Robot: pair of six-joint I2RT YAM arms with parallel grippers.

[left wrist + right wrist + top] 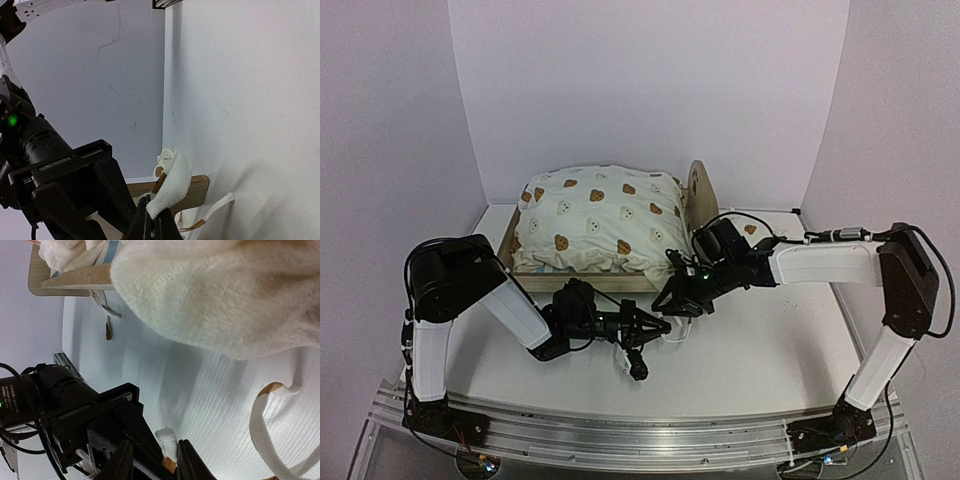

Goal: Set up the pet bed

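Note:
The pet bed [697, 188] stands at the back of the table, its light-wood frame under the cream bear-print duvet [595, 225]. My left gripper [655, 326] is in front of the bed. In the left wrist view it [150, 217] is shut on a white tie string [172, 185] that runs up toward the bed frame [197, 189]. My right gripper [672, 300] is close beside it. In the right wrist view its fingers [152, 462] stand apart round the brown-tipped string end [167, 444] sticking out of the left gripper. The duvet [225, 295] hangs overhead there.
A second tie string with a brown tip [212, 212] lies loose on the white table by the frame. Another loose string [265, 425] loops at the right. The bed's blue-and-white striped base [111, 251] shows at the frame's edge. White walls close in on three sides.

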